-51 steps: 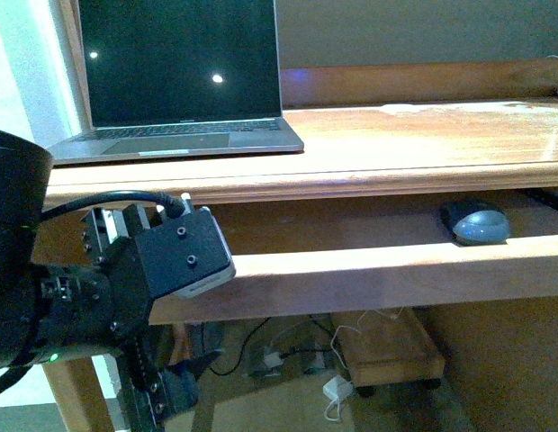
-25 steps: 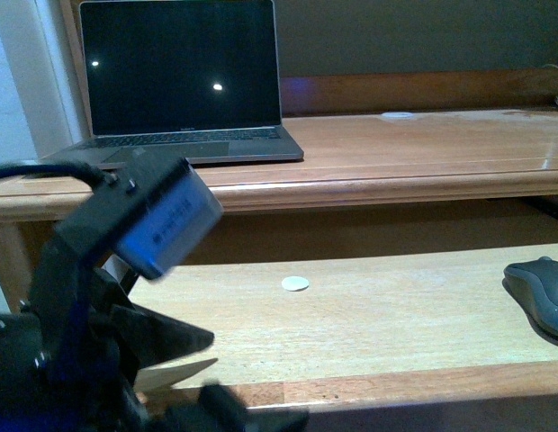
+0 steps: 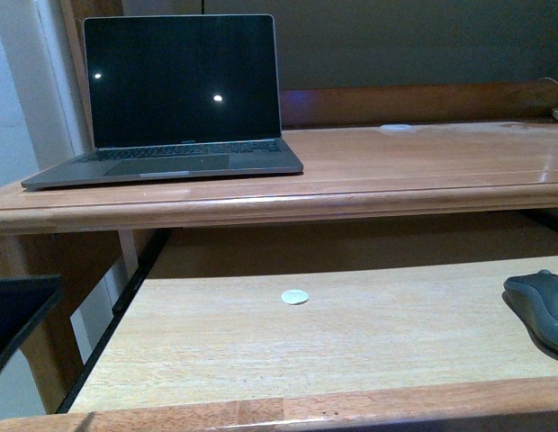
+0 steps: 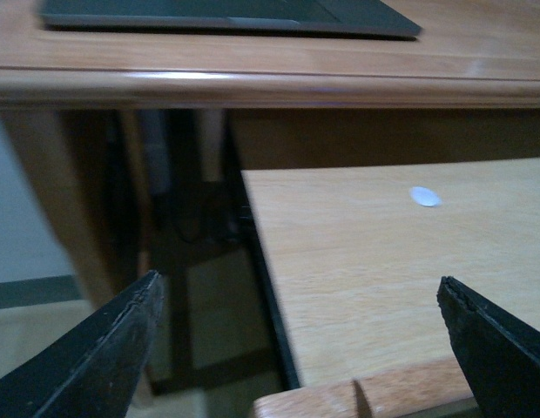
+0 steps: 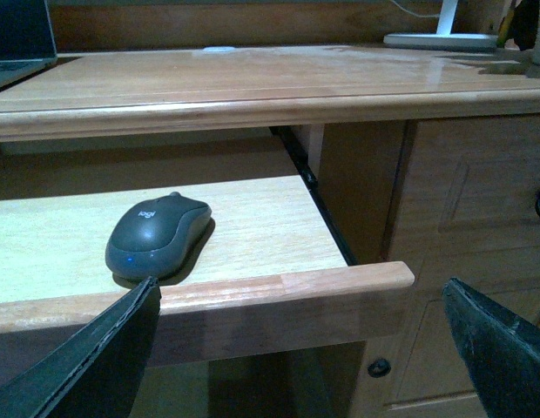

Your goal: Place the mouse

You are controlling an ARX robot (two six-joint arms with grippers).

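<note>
The mouse (image 3: 542, 306), dark grey and rounded, lies on the pale pull-out shelf (image 3: 351, 351) under the desk top, at its right end. In the right wrist view the mouse (image 5: 158, 235) sits just behind the shelf's front rail (image 5: 279, 292). My right gripper (image 5: 300, 286) is open in front of that rail, a little to the mouse's right, holding nothing. My left gripper (image 4: 298, 283) is open and empty at the shelf's left front corner (image 4: 322, 396), far from the mouse. In the front view only a dark piece of the left arm (image 3: 13, 315) shows.
An open laptop (image 3: 171, 99) with a dark screen stands on the desk top (image 3: 396, 171) at the left. A small white disc (image 3: 294, 296) lies mid-shelf. A white lamp base (image 5: 440, 40) is at the desk's far right. A wooden cabinet stands to the right of the shelf.
The left arm, which filled the lower left of the front view, has dropped almost out of the picture. The front view still looks down on the shelf. The mouse lies still.
</note>
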